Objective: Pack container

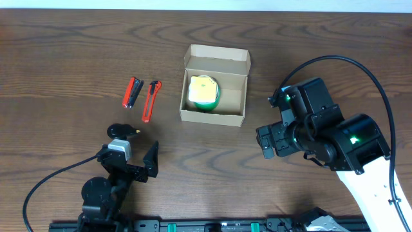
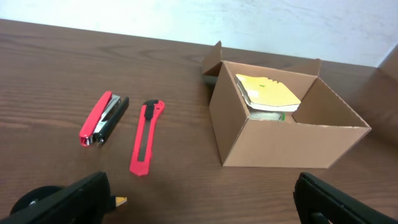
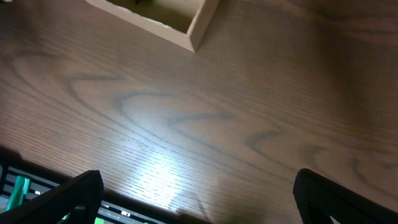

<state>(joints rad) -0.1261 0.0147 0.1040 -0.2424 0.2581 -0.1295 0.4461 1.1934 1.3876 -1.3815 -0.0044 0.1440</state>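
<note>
Overhead: container (image 1: pixel 233 98) sits mid-table between the two arms, flap lid folded back. Reads as deliberate, keeping the mouth free for loading from above. One yellow-and-green item (image 1: pixel 204 93) is already inside, against the wall nearer the left arm.

Left wrist: left gripper (image 2: pixel 200 186) has its jaws spread wide, with nothing between them. The container is ahead and off to its right, open side up. A red stapler (image 2: pixel 103 118) and a red utility knife (image 2: pixel 145 137) lie ahead to its left, side by side, apart from each other and clear of the box. Likely the next things to go in.

Right wrist: right gripper (image 3: pixel 198 182) is also spread and empty over bare wood. Only a corner of the container shows, at the far edge ahead. Judged parked clear so the left arm has room.
</note>
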